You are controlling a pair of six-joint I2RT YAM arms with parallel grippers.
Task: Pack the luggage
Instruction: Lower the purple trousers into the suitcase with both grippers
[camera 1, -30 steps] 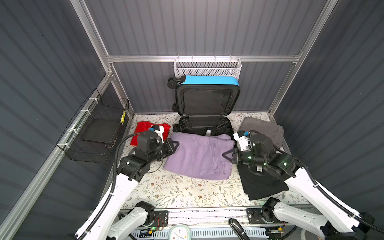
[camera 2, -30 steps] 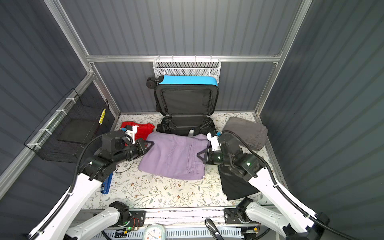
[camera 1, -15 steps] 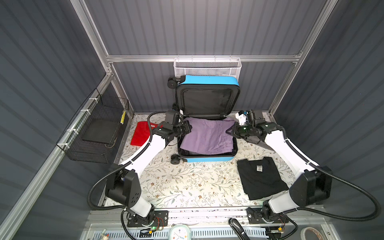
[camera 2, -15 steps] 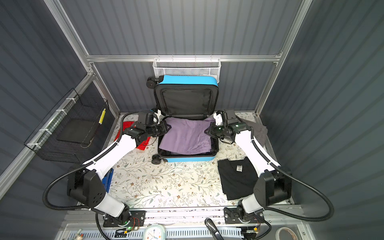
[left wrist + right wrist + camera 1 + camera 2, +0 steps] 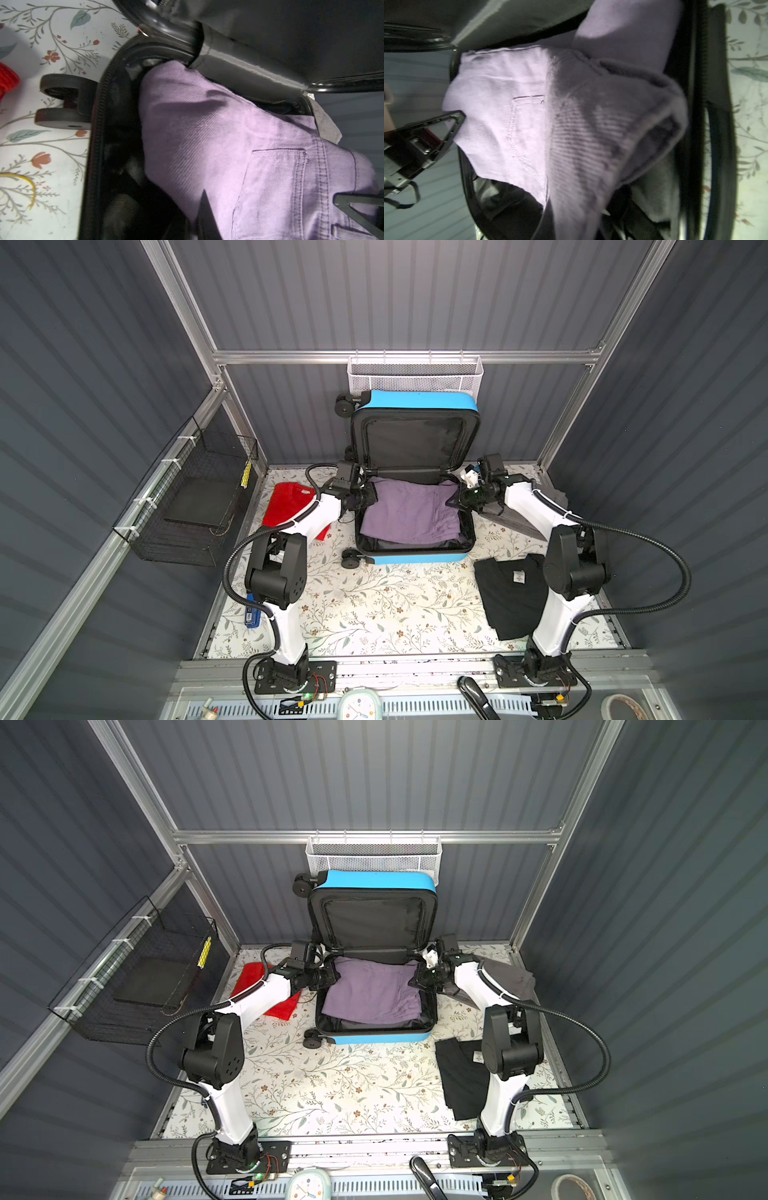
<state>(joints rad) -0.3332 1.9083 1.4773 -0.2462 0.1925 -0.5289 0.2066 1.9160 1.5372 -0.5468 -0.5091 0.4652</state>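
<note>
Left claw [image 5: 372,498] and right claw [image 5: 454,502] each clamp one side of the single purple trousers [image 5: 409,514], which sag into the one open luggage [image 5: 415,559] at the middle of the far edge of the worktop [image 5: 374,605]. Outside lie one red garment [image 5: 286,502] by the left edge; one grey garment [image 5: 517,524] and one black garment [image 5: 507,597] by the right.

The luggage [image 5: 415,400] has a bright blue shell, black lining and black wheels, and the trousers [image 5: 409,512] in it are pale purple twill with darker purple stitching. The table cover [image 5: 374,605] is white, printed with grey-green leafy branches and small reddish flowers; on it are a red garment [image 5: 286,499], a black T-shirt [image 5: 507,601] with a white label and a grey cloth [image 5: 513,979]. The mesh basket [image 5: 415,379] is white, the wire basket [image 5: 187,510] black, the ribbed walls [image 5: 415,294] dark blue-grey.
</note>
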